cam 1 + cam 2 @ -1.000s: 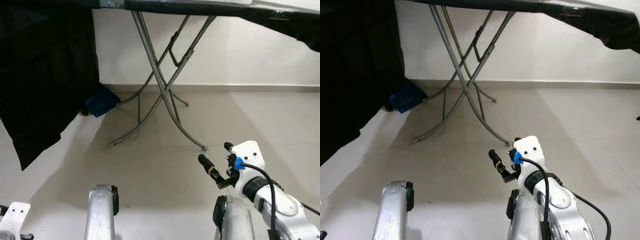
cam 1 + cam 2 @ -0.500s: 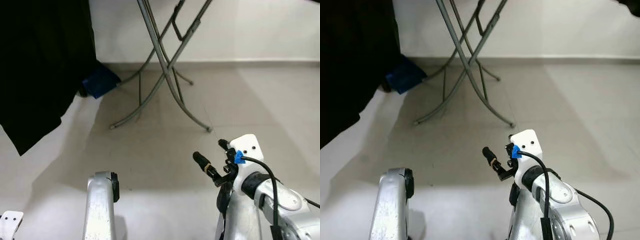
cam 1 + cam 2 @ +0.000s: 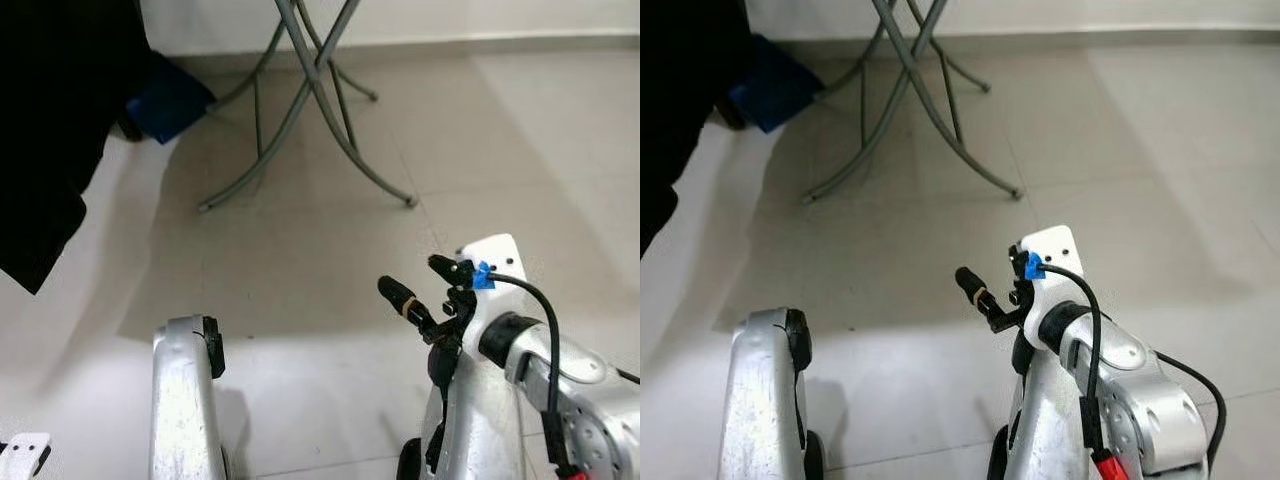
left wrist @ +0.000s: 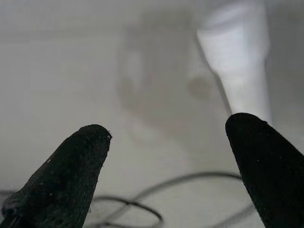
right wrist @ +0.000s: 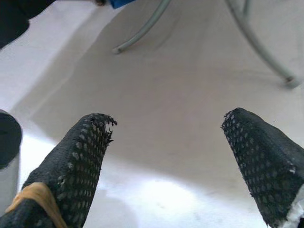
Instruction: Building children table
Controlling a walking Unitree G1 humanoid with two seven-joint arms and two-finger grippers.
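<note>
The robot is standing on a pale tiled floor (image 3: 520, 150) and looking down past its own arms. Its right end effector (image 3: 420, 285) is hovering above the floor with its two black fingers spread apart and nothing between them, pointing forward and a little toward the robot's left. The left end effector (image 4: 166, 175) is hanging low at the robot's side, its fingers also spread and gripping nothing; a thin dark cable (image 4: 142, 204) is lying on the floor beneath it. Ahead of the robot, crossed grey metal legs (image 3: 310, 110) of a folding stand are resting on the floor, one foot (image 3: 408, 201) ending forward of the right end effector and well apart from it. A black cloth (image 3: 50, 120) is hanging down at the far left, with a blue object (image 3: 165, 100) on the floor just beside its lower edge. No children's table or any of its parts is showing anywhere on this stretch of floor, so I cannot tell which way they lie from either end effector, nor which arm is nearer. My reading is that the building has not begun and the robot is needing to find the pieces first.
</note>
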